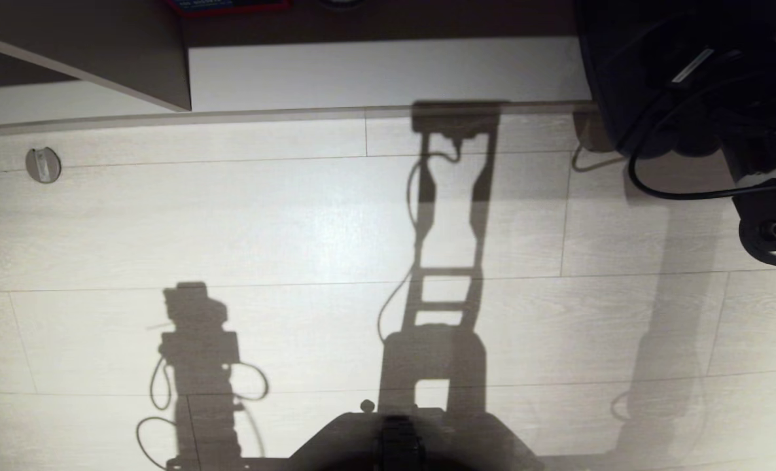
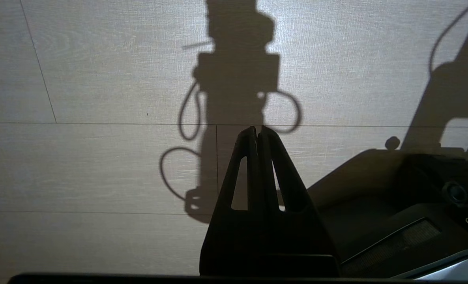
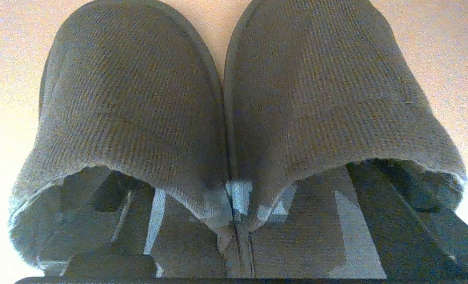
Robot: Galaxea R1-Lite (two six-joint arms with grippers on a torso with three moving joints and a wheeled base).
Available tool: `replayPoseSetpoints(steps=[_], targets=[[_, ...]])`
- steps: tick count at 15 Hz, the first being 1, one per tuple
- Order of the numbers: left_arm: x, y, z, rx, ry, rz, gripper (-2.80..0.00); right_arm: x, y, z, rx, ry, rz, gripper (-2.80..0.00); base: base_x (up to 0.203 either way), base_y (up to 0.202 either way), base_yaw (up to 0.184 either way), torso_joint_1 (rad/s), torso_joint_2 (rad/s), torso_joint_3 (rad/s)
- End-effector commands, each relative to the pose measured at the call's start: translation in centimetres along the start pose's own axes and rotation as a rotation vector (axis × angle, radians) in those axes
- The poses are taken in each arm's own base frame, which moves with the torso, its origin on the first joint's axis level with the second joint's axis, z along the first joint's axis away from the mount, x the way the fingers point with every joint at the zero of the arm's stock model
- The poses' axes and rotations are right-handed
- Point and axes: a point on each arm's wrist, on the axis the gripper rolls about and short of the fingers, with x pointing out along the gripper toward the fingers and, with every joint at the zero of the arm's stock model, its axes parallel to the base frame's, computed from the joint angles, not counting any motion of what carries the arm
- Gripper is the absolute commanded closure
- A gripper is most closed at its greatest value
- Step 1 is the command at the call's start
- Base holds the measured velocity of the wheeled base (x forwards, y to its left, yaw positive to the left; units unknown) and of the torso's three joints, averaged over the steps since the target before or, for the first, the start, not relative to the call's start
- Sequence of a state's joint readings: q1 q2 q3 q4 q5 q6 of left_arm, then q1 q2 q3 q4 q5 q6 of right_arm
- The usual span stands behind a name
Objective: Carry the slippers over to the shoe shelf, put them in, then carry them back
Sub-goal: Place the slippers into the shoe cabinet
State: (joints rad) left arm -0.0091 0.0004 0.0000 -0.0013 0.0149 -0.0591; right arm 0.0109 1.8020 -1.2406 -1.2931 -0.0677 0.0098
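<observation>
The right gripper [image 3: 238, 236] is moving and opening wide, one finger inside each of the slippers [image 3: 234, 102], which are lying side by side just ahead of it on a pale surface. They look set down; whether on the shelf or back, I cannot tell.

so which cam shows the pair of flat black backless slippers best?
Right wrist view: the pair of flat black backless slippers fills it, side by side, toe bands up close. Head view shows them only as a dark mass at the top right, and left wrist view shows none of them, only pale floor, shadows and part of the robot.
</observation>
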Motion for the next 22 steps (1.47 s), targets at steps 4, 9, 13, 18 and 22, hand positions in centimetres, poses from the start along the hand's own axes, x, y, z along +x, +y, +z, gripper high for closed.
replayPoseSetpoints(steps=[4, 9, 13, 18, 22], targets=[[0.0, 0.0, 0.0, -0.001, -0.001, 0.000, 0.00, -1.1, -0.1, 2.4, -0.005, 0.001, 0.000, -2.80, 0.000, 0.000, 0.000, 0.000, 0.00, 0.000], [0.0, 0.0, 0.0, -0.001, -0.001, 0.000, 0.00, -2.3, 0.0, 2.5, -0.008, 0.086, 0.031, -2.80, 0.000, 0.000, 0.000, 0.000, 0.00, 0.000], [0.0, 0.0, 0.0, -0.001, -0.001, 0.000, 0.00, -3.3, 0.0, 3.3, -0.007, 0.115, 0.061, -2.80, 0.000, 0.000, 0.000, 0.000, 0.00, 0.000], [0.0, 0.0, 0.0, -0.001, -0.001, 0.000, 0.00, -4.9, 0.1, 5.1, -0.004, 0.115, 0.069, -2.80, 0.000, 0.000, 0.000, 0.000, 0.00, 0.000], [0.0, 0.0, 0.0, -0.001, -0.001, 0.000, 0.00, -6.0, 0.1, 6.1, -0.002, 0.121, 0.108, -2.80, 0.000, 0.000, 0.000, 0.000, 0.00, 0.000]])
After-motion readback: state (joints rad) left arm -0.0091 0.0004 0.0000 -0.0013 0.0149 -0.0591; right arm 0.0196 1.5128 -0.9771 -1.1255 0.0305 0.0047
